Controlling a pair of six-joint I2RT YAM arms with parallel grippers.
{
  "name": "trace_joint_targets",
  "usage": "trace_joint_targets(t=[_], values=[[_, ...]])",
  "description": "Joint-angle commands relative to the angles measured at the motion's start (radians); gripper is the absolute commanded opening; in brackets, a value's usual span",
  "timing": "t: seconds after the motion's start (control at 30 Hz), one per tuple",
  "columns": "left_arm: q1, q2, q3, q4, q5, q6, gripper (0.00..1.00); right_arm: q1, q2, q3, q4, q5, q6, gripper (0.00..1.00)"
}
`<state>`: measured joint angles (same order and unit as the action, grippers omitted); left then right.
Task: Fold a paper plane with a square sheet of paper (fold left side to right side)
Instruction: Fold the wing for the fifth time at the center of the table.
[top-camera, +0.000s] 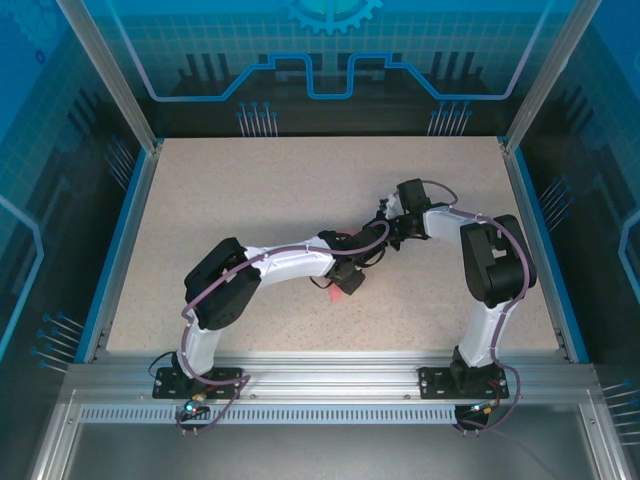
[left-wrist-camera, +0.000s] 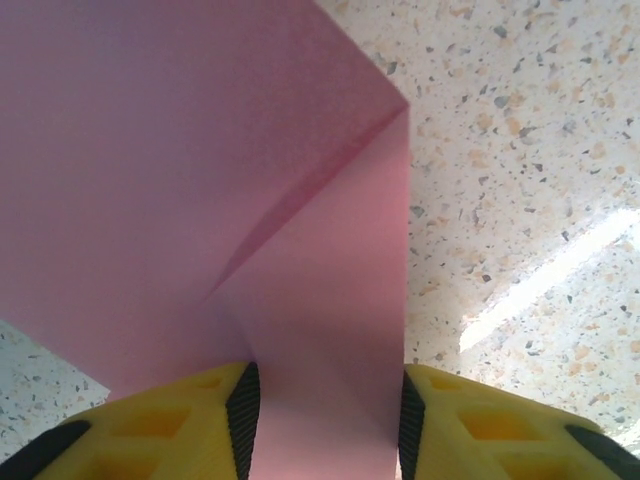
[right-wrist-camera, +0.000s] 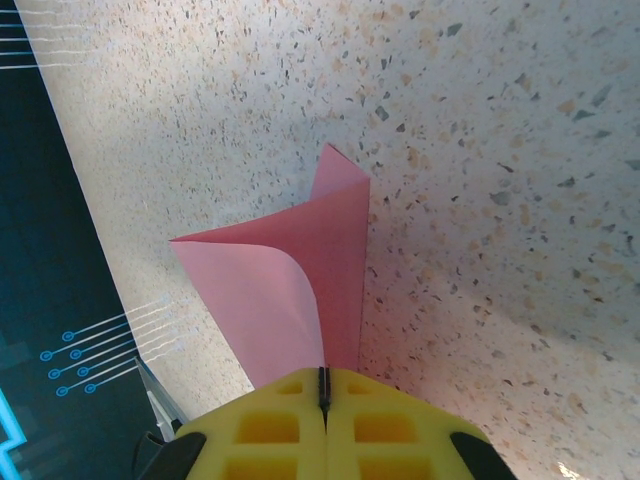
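Fingers of our right gripper (right-wrist-camera: 322, 385) pinch the square sheet of paper (right-wrist-camera: 290, 280), lifting a flap to fold over; our left gripper (left-wrist-camera: 325, 415) straddles it, fingers apart, probably steadying it.

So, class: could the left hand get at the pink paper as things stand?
Probably yes: the pink paper already sits between the left hand's parted fingers, with nothing blocking it. The right hand pinches it as well.

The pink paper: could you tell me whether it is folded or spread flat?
Folded: the pink paper shows a diagonal crease and overlapping layers.
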<state>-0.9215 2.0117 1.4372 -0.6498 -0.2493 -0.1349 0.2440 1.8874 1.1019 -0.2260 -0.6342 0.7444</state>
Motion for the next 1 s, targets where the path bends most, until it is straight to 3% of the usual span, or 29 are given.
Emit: trace_joint_targets(t=[0.0, 0.4, 0.6, 0.77, 0.97], values=[[-0.010, 0.016, -0.002, -0.009, -0.016, -0.022, 0.37, 0.017, 0.015, 0.030, -0.042, 0.008, -0.004, 0.00], [-0.008, 0.009, -0.011, 0.007, 0.011, -0.034, 0.15, 0.016, 0.015, 0.051, -0.076, 0.015, -0.046, 0.00], [0.030, -0.029, -0.018, 0.031, 0.125, -0.046, 0.09, -0.004, -0.073, 0.050, -0.100, 0.089, -0.112, 0.29], [0.087, -0.065, -0.033, 0.070, 0.296, -0.072, 0.09, -0.045, -0.221, -0.028, -0.111, 0.216, -0.165, 0.56], [0.164, -0.073, -0.061, 0.147, 0.516, -0.129, 0.09, -0.075, -0.351, -0.163, -0.076, 0.274, -0.198, 0.67]])
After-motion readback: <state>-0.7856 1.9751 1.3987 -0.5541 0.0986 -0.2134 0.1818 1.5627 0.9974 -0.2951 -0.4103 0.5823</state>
